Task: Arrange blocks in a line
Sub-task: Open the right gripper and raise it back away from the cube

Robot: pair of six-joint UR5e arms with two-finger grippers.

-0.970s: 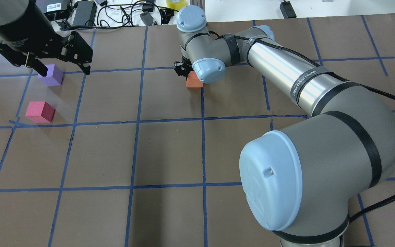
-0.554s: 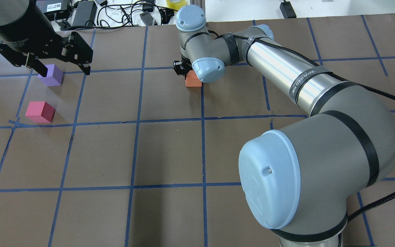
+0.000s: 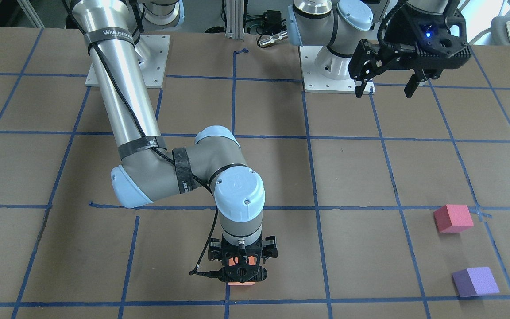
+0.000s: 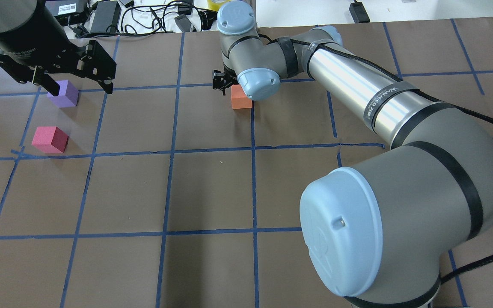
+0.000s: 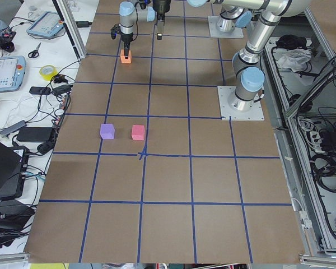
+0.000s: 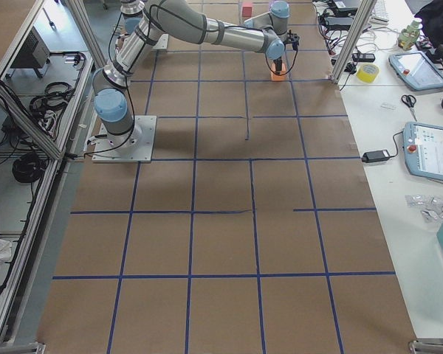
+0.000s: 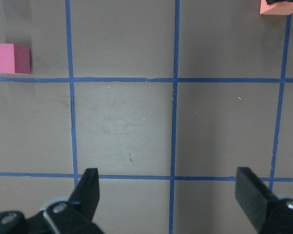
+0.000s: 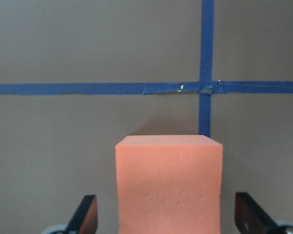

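The orange block (image 4: 240, 99) sits on the brown table at a blue tape crossing. My right gripper (image 8: 168, 214) is low around it and open. Its fingers (image 8: 88, 217) stand apart from the block's (image 8: 168, 185) sides. In the front view the gripper (image 3: 241, 274) covers most of the block (image 3: 241, 282). The purple block (image 4: 64, 94) and the pinkish-red block (image 4: 49, 139) lie near each other at the left. My left gripper (image 4: 80, 90) hangs open and empty high above the table (image 7: 168, 192), with the pinkish-red block (image 7: 7, 57) at that view's left edge.
Blue tape lines (image 4: 169, 150) divide the table into squares. Cables and power bricks (image 4: 105, 15) and a yellow tape roll (image 4: 214, 4) lie past the far edge. The arms' base plates (image 3: 334, 75) are on the robot's side of the table.
My right wrist has shifted slightly left and away over the orange block. The blocks and my left arm have not moved.
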